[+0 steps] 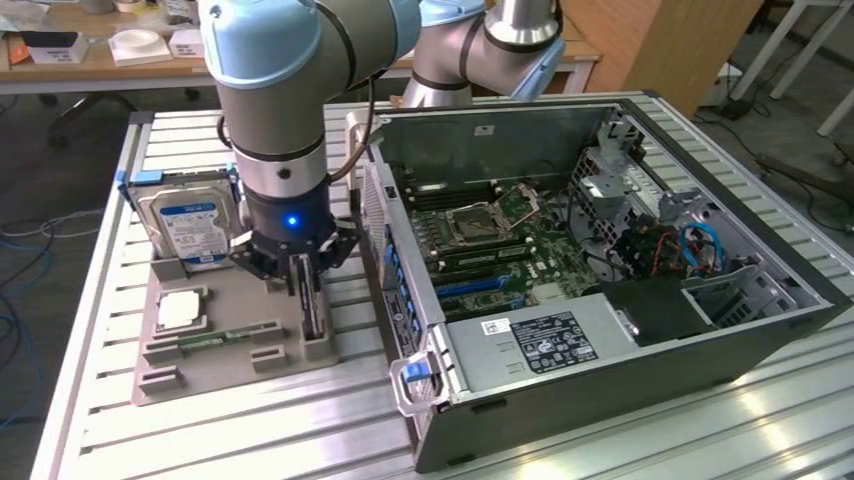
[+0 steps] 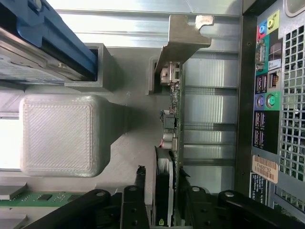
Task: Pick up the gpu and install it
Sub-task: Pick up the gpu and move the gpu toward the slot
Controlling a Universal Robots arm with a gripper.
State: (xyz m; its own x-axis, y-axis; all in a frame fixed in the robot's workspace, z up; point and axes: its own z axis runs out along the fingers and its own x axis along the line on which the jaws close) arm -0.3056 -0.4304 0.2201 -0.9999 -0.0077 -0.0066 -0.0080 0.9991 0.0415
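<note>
gpu (image 2: 173,125) upright — inside open hand (image 2: 163,196)

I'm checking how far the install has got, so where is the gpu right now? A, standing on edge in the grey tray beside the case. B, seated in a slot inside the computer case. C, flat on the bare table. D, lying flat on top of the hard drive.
A: the gpu stands on edge in the grey tray, outside the computer case, with the gripper down over it.

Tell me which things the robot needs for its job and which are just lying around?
For the job: gpu, gripper over it, open computer case.
Just lying about: hard drive, memory stick, square silver chip, all in the grey holder.
</note>
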